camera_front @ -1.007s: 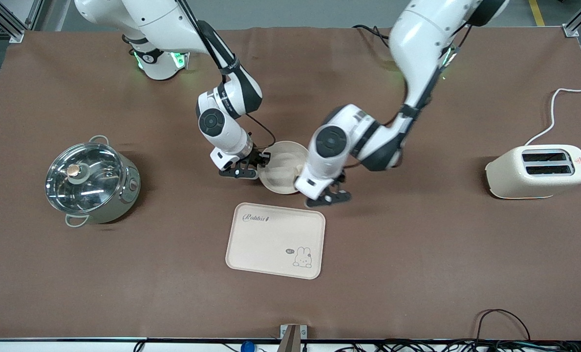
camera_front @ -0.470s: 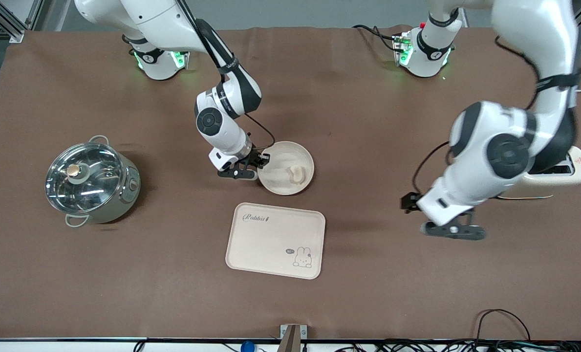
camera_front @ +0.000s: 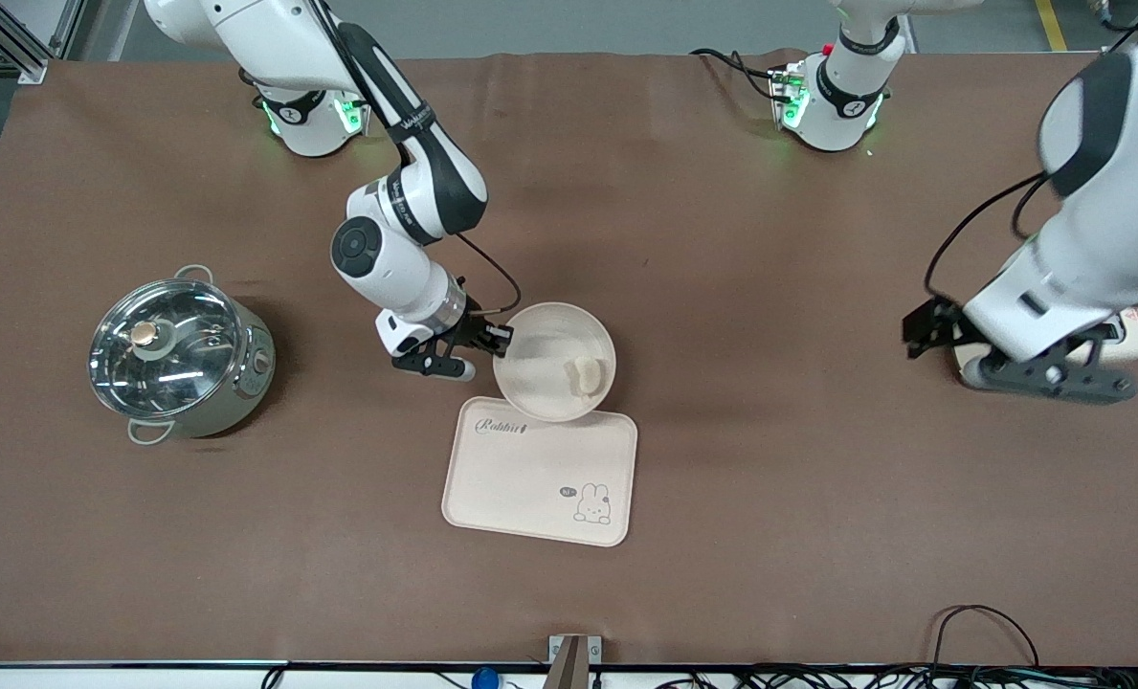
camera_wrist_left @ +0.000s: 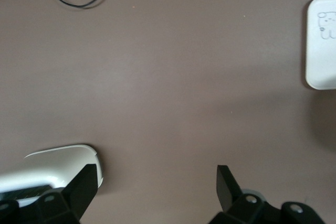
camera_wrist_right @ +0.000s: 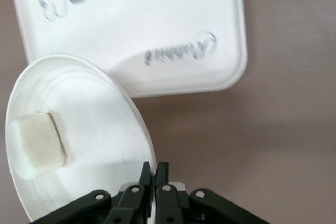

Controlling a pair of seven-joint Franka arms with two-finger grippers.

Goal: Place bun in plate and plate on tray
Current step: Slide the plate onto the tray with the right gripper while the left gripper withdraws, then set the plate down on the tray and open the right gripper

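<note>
The right gripper [camera_front: 485,337] is clamped tight on the rim of the plate [camera_front: 540,368], holding it lifted so that its edge overlaps the lettered edge of the tray [camera_front: 530,478], with the bun [camera_front: 585,375] lying in the plate near its rim toward the left arm's end of the counter [camera_front: 769,536]. The left gripper [camera_wrist_left: 157,179] hangs with its fingers spread wide and nothing between them, high above the table and to the side of the toaster [camera_wrist_left: 58,163]

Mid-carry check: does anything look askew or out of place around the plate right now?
Slightly. The right end effector pinches the plate by one rim only, and the plate overlaps the tray edge farthest from the front camera, not centred on it. The bun sits off-centre by the rim away from the grip. Nothing spilled. The left end effector is still moving, open, high above the table.
</note>
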